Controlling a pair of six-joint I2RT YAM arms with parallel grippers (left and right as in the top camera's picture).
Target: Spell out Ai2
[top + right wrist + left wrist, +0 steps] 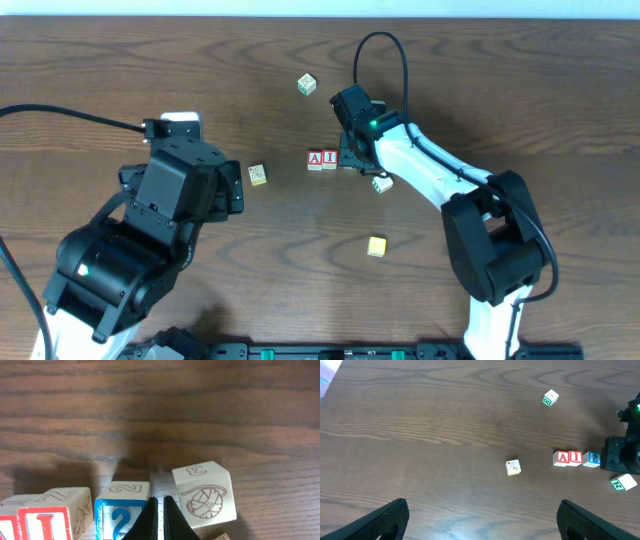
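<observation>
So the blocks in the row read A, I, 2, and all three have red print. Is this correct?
Not fully. They do read A, I, 2, but only A and I have red print. The 2 is printed in blue. The left wrist view shows this clearly.

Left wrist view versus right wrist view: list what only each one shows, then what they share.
Only the left wrist view: the far green-marked block, the pale block lying mid-table, and the whole A block. Only the right wrist view: the yarn-ball block, and the right gripper seen shut beside it. Both: the I block and the blue 2 block, side by side.
</observation>
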